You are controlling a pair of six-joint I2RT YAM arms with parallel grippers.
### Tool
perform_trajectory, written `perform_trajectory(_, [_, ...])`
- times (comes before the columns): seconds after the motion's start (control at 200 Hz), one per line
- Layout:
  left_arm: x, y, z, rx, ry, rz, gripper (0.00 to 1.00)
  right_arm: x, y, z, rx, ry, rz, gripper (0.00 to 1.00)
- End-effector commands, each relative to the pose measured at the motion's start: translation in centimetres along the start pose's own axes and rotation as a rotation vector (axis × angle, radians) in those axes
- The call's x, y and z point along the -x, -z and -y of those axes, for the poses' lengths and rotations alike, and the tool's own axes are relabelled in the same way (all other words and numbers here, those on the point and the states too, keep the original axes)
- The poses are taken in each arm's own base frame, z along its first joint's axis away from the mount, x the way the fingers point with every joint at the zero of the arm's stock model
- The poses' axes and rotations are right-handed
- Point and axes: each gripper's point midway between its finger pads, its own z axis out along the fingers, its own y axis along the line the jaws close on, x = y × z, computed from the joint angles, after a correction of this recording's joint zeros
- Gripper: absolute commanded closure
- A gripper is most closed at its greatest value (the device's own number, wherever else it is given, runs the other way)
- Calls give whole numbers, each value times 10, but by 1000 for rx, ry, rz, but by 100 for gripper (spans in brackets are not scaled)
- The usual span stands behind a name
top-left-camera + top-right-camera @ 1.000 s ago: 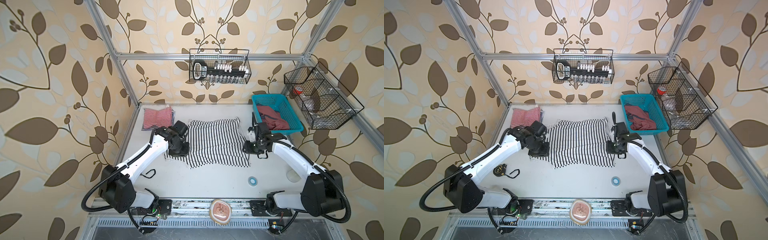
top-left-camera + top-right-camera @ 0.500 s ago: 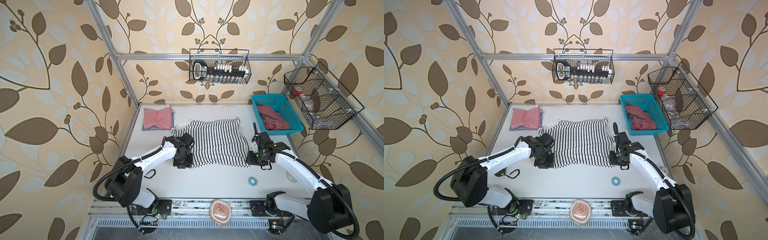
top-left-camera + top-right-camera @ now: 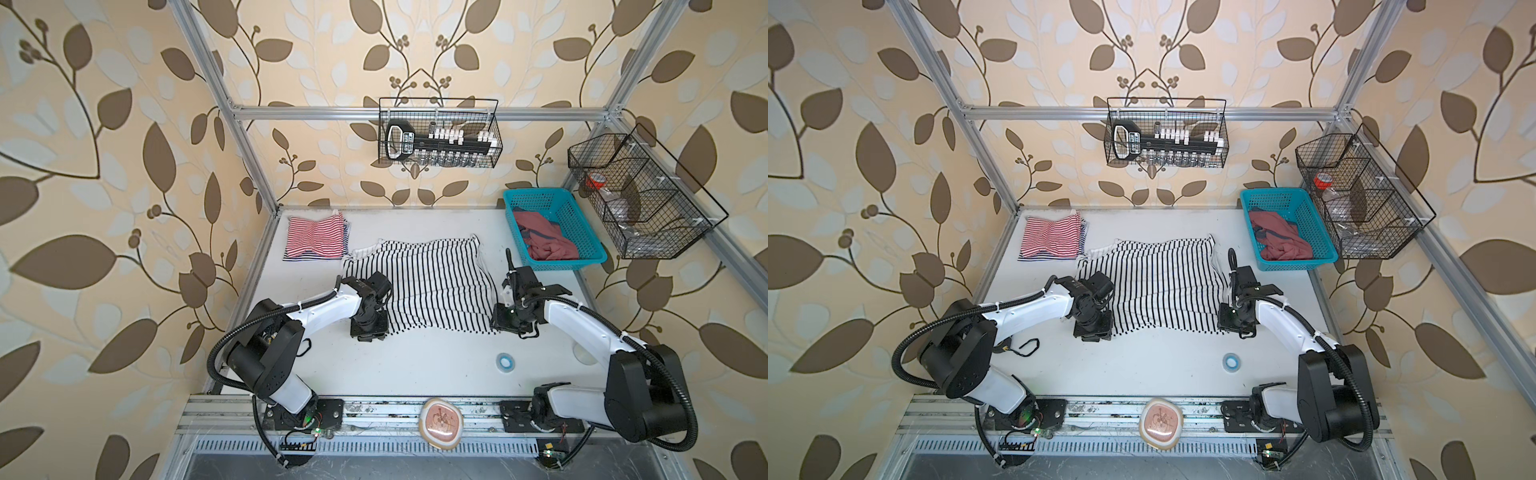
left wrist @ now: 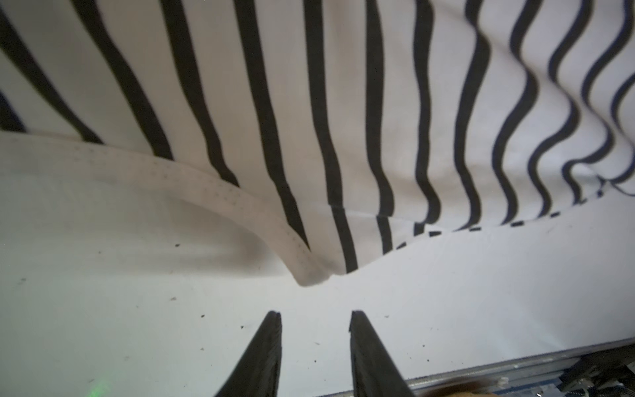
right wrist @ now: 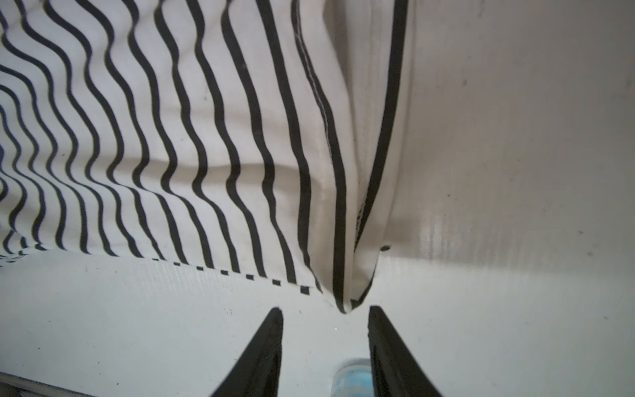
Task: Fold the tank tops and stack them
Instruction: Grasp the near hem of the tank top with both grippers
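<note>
The black-and-white striped tank top (image 3: 432, 282) (image 3: 1163, 286) lies spread flat mid-table. My left gripper (image 3: 368, 330) (image 3: 1092, 330) stands at its near left corner. In the left wrist view the left gripper (image 4: 314, 316) is open and empty, with the cloth corner (image 4: 311, 278) just past the tips. My right gripper (image 3: 505, 322) (image 3: 1231, 322) is at the near right corner. The right gripper (image 5: 324, 311) is open too, the cloth tip (image 5: 347, 306) level with its fingertips. A folded red-and-white striped top (image 3: 316, 239) (image 3: 1052, 237) lies at the back left. The dusty red top (image 3: 544, 239) (image 3: 1281, 239) is crumpled in the basket.
The teal basket (image 3: 569, 264) (image 3: 1296, 264) stands at the back right. A blue tape roll (image 3: 505, 360) (image 5: 354, 378) lies near the right gripper. A black clip (image 3: 1025, 347) rests by the left arm. Wire baskets (image 3: 438, 133) (image 3: 640, 199) hang on the walls.
Both grippers came down toward the table, ending at the striped top's near corners. The left jaws opened wider and now hold nothing.
</note>
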Motion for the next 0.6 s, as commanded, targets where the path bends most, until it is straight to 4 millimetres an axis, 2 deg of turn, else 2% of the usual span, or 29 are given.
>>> perform_trajectory(0.0, [0,-3,-5,31,8,6,64,-4,-8,0,13,4,-20,58])
perform_trajectory(0.255, [4,-12,-5,54,8,-5,65,-10,-15,-3,14,15,-55,63])
perform_trajectory(0.595, [7,-18,-4,61,13,-13,67,-12,-18,3,-35,13,-61,62])
